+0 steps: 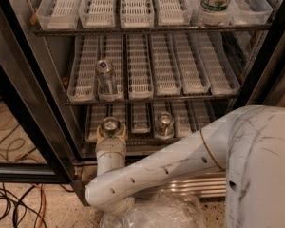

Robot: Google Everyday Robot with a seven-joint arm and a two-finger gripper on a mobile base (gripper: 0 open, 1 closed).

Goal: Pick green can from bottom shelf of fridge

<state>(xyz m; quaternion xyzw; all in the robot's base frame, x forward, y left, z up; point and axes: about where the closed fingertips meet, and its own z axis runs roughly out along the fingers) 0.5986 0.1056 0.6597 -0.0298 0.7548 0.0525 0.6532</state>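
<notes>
Gripper [110, 130] at the bottom shelf's [140, 118] front edge, around the green can [110, 124], clamped or loose I cannot tell, one open lane before the grey can [164, 123], fridge [43, 80] wall near left.

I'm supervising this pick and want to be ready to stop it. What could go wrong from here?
The gripper is at the green can on the bottom shelf; its hold cannot be judged, so the can may slip when pulled out. The middle shelf sits close above, so lifting could strike it.
</notes>
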